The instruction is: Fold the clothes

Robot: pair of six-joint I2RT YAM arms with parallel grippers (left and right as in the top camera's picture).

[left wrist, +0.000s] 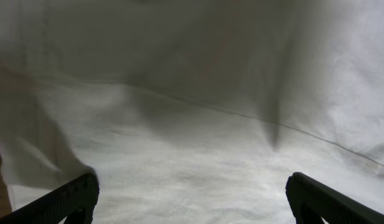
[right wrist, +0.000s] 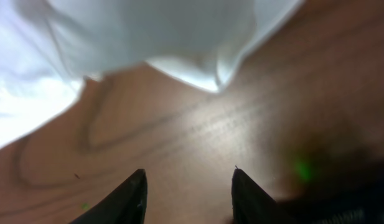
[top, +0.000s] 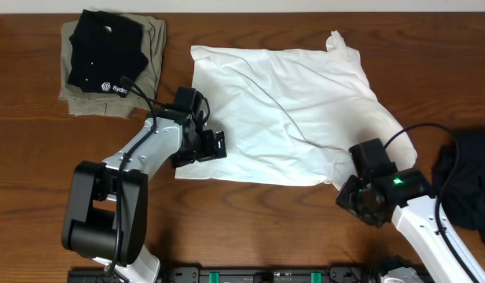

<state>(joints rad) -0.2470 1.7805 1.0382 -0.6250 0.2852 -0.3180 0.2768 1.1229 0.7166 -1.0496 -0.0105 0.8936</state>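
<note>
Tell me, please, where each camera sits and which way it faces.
Overhead: above the table, facing straight down on the white T-shirt, folded black shirt, left arm and right arm.
Left wrist: on the left arm, close over the T-shirt; its wide-open jaws frame the bottom.
Right wrist: on the right arm, facing table and T-shirt edge; jaws apart, empty.
Shared: all three show the T-shirt.

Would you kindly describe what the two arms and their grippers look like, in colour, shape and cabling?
Both arms have white links between rounded black joint housings. The left arm has a bulky black base joint and a thin black cable. The right arm shows a green light and a looping black cable. The left gripper and right gripper are black, each with two tapered fingers.
</note>
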